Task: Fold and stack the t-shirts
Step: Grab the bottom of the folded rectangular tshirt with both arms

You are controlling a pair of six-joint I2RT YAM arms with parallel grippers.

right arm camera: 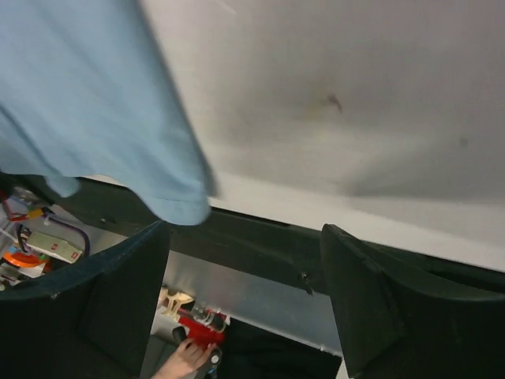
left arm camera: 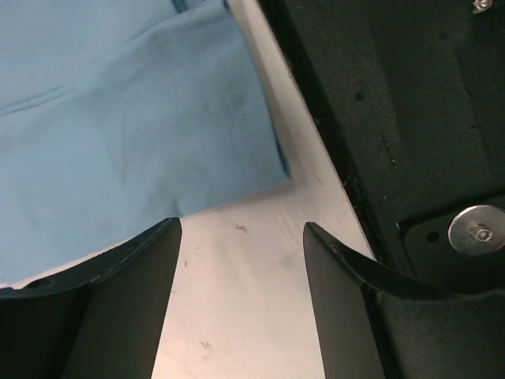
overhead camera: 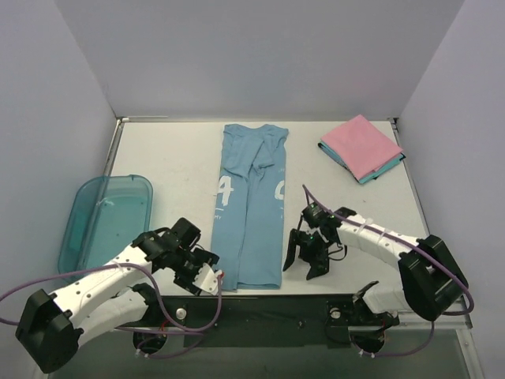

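Pale grey walls are enclosing a white tabletop [overhead camera: 173, 158], on which we are listing the following. Left gripper [left arm camera: 241, 225]: fingers are standing apart with only bare table between them, holding nothing, and the near-left hem corner of the light blue t-shirt [left arm camera: 118, 142] is lying just beyond. Right gripper [right arm camera: 245, 229]: parted and empty too, hovering just beside the near-right hem corner. The shirt is lying as a long strip down the middle, hem toward the arm bases and collar at the far end. Pink t-shirt [overhead camera: 361, 144]: folded, resting on the teal t-shirt [overhead camera: 380, 171] at the far right, well apart. Teal plastic bin [overhead camera: 110, 213]: sitting at the left. We are judging the step in hand to be the hem-to-collar fold. For a clean result, we are advising that both grippers pinch every layer at their corners, then lift level and together, so the strip is not skewing.
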